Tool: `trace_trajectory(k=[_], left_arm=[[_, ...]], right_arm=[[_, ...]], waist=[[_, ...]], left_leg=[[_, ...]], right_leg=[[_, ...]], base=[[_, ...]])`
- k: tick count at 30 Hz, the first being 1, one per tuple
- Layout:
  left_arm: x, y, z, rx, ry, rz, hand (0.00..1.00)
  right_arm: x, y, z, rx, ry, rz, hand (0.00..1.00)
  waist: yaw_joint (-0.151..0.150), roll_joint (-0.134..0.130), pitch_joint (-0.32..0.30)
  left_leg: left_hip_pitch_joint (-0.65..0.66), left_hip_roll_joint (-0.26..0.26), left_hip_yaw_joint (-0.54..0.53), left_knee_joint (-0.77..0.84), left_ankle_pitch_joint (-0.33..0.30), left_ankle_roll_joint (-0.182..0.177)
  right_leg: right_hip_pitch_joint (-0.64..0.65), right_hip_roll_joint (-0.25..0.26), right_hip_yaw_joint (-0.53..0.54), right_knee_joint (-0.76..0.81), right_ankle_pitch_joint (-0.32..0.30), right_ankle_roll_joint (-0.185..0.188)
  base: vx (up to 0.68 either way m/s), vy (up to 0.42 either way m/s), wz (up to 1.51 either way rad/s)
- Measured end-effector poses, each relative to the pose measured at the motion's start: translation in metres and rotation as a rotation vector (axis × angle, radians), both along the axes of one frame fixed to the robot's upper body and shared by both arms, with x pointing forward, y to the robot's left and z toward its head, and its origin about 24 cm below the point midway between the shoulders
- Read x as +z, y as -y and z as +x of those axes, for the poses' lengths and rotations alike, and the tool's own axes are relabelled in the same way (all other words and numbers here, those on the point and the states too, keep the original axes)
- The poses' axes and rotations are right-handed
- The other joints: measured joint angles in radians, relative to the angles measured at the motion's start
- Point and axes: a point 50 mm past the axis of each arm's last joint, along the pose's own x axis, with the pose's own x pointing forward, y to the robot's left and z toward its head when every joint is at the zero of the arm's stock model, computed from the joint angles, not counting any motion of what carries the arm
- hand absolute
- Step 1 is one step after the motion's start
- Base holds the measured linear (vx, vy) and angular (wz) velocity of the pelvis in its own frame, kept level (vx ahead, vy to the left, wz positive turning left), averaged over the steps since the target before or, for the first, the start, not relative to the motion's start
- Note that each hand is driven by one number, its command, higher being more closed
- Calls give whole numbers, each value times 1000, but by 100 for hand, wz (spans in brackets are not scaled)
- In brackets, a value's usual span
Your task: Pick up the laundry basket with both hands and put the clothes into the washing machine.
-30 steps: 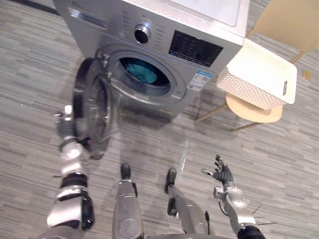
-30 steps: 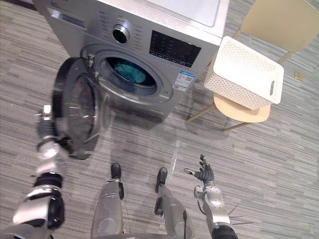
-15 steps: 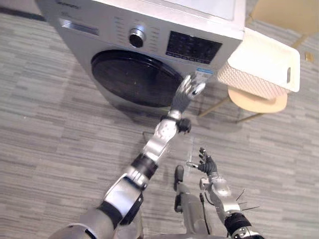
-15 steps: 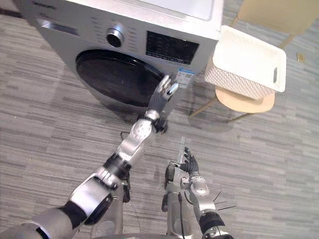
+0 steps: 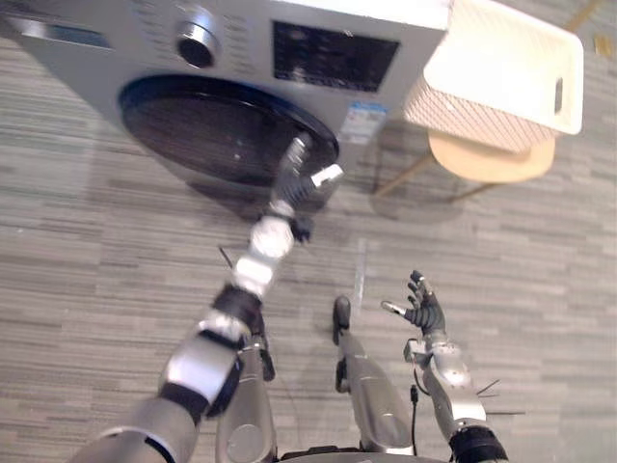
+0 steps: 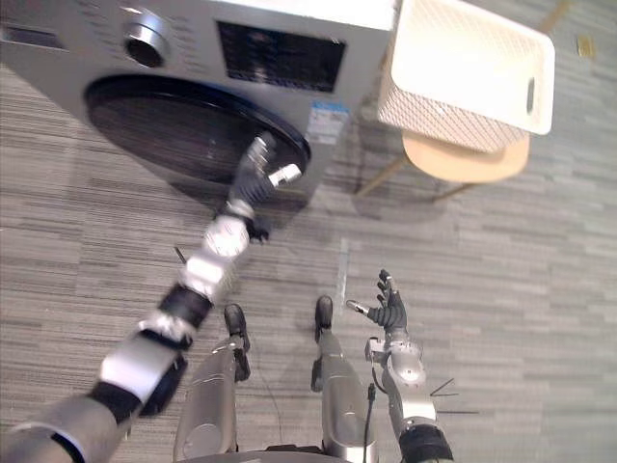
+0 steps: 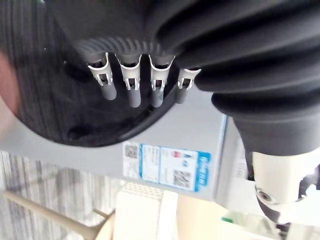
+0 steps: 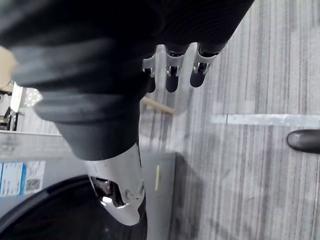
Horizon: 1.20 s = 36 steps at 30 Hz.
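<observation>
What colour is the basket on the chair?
The laundry basket is white, perforated; best in right eye view.

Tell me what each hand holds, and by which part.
Nothing is held. The left hand has straight fingers at the washing machine door; the right hand hangs open.

You won't find any print here that you can read. The washing machine (image 5: 106, 63) carries a blue-and-white sticker (image 7: 172, 167) on its front, just beside the closed door (image 5: 193, 130). It bears square codes, but its lettering is too small to make out. The marks on the dark control panel (image 5: 335, 56) are illegible too.
</observation>
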Motion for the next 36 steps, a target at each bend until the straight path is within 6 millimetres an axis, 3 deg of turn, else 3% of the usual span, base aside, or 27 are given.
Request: trace_trajectory(k=[1,3,4,8,12,15,17,20,21,22,23,25,27,29,31,32,33,34,36], left_arm=[[-9,2,-8,-12,-24,-24,0],[-48,-5,-39,-24,-142,-110,0],[-69,-15,-55,-1,-209,-138,0],[-121,-50,-91,127,-401,-164,0],[-174,-78,-124,221,-632,-102,0],[-214,-102,-165,328,-852,-65,0],[-229,-119,-192,406,-947,-51,0],[-236,-137,-215,467,-1015,-1,0],[-236,-139,-215,473,-1015,7,0],[-236,-140,-216,479,-1016,12,0],[-237,-142,-219,493,-1021,17,0],[-238,-152,-230,562,-1036,10,0],[-239,-159,-240,608,-1052,10,0],[-240,-162,-246,624,-1063,19,0],[-238,-164,-243,629,-1049,19,0],[-233,-166,-236,630,-1010,18,0],[-229,-167,-231,629,-983,21,0],[-221,-170,-219,624,-921,23,0],[-213,-171,-207,620,-857,21,0]], right_arm=[[-4,0,-3,-4,-19,0,0],[-20,3,-13,-12,-100,-20,0],[-27,5,-17,-16,-135,-27,0],[-42,6,-27,-8,-219,-45,0],[-57,7,-41,-4,-305,-61,0],[-69,8,-56,-8,-377,-68,0],[-74,9,-63,0,-411,-83,0],[-78,18,-71,-44,-437,-89,0],[-79,21,-73,-61,-447,-97,0],[-78,26,-71,-61,-448,-120,0],[-77,29,-68,-46,-454,-150,0],[-73,31,-61,-14,-443,-201,0],[-69,27,-51,26,-419,-231,0],[-65,26,-42,60,-398,-260,0],[-63,27,-38,69,-390,-278,0],[-63,28,-38,75,-394,-286,0],[-64,27,-39,78,-398,-286,0],[-65,25,-40,88,-401,-285,0],[-62,22,-37,99,-384,-288,0]], waist=[[7,7,-10],[7,44,-63],[11,70,-87],[15,113,-132],[15,121,-145],[31,120,-146],[41,120,-147],[35,127,-165],[36,119,-169],[42,131,-175],[44,140,-179],[67,119,-178],[66,107,-181],[66,96,-183],[62,95,-184],[59,98,-183],[56,101,-182],[47,101,-180],[38,107,-175]], left_leg=[[13,-8,-9,-12,2,-2],[60,-27,-36,-54,22,-1],[89,-33,-55,-70,24,-1],[163,-49,-135,-131,55,-9],[193,-65,-239,-112,58,-13],[210,-87,-308,-79,52,-19],[210,-104,-355,-70,52,-20],[169,-94,-306,-73,35,-3],[153,-72,-225,-63,35,3],[125,-33,-98,-29,37,7],[112,-17,-48,-4,38,9],[94,-31,-35,61,4,42],[51,-40,-32,168,-75,54],[24,-59,-20,281,-180,77],[41,-101,-33,312,-227,105],[69,-126,-59,309,-247,127],[84,-130,-83,308,-254,130],[110,-141,-132,305,-275,148],[174,-159,-196,271,-283,154]], right_leg=[[12,-2,-6,1,-8,-2],[57,-13,-47,10,-37,-1],[85,-17,-66,26,-59,0],[166,-23,-151,54,-109,-6],[228,-40,-255,144,-192,-3],[268,-70,-328,243,-266,2],[295,-87,-380,282,-302,9],[327,-107,-492,269,-336,29],[326,-109,-504,257,-335,30],[325,-111,-517,258,-336,32],[323,-114,-515,264,-342,42],[330,-132,-486,264,-350,64],[333,-154,-486,279,-363,89],[331,-207,-473,371,-377,119],[271,-289,-416,580,-358,87],[193,-325,-326,764,-290,-10],[157,-319,-273,839,-287,3],[105,-268,-210,930,-357,25],[25,-185,-167,947,-427,-8]], base=[[128,-14,49],[117,-1,55],[105,-1,45],[85,-7,60],[8,-24,87],[-25,-22,79],[-78,-36,81],[-96,-17,118],[-13,34,116],[9,55,84],[92,86,51],[118,106,9],[169,144,3],[317,229,3],[357,245,30],[293,223,51],[377,199,90],[390,96,111],[452,58,111]])
